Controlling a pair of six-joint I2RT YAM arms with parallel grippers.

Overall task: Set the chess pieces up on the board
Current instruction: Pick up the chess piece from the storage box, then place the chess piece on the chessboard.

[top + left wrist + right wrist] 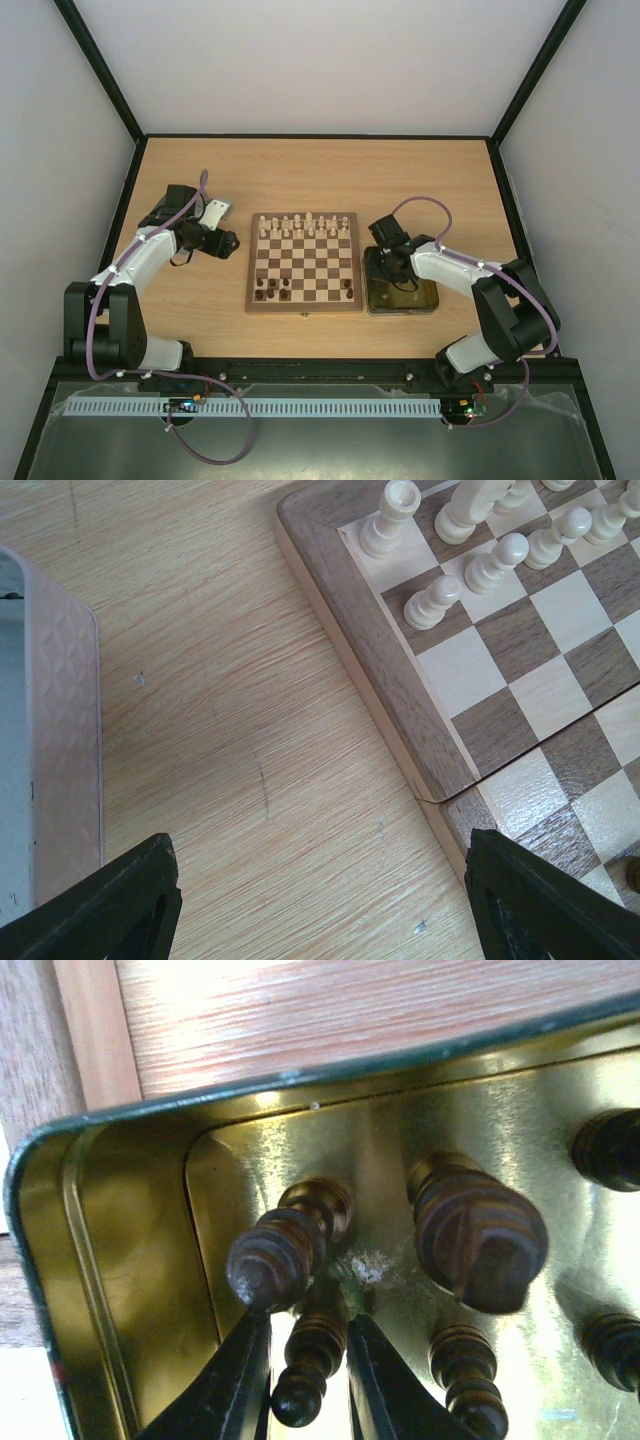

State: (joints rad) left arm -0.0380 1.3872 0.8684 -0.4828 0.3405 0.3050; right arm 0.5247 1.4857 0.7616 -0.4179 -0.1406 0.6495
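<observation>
Spread wide, the left end effector (320, 905) hung over bare tabletop (250, 730) beside the board (304, 262), whose far rows held cream chess pieces (305, 225). The right end effector (308, 1325) straddled a dark piece (305, 1360) standing in the tin (130, 1260); whether it was clamped could not be told.

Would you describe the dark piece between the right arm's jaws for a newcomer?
Right of the board sits a gold-lined tin. Near its far corner beside the board, a slim dark piece stands upright between the right arm's jaws, with two bulkier neighbours seen top-on.
</observation>
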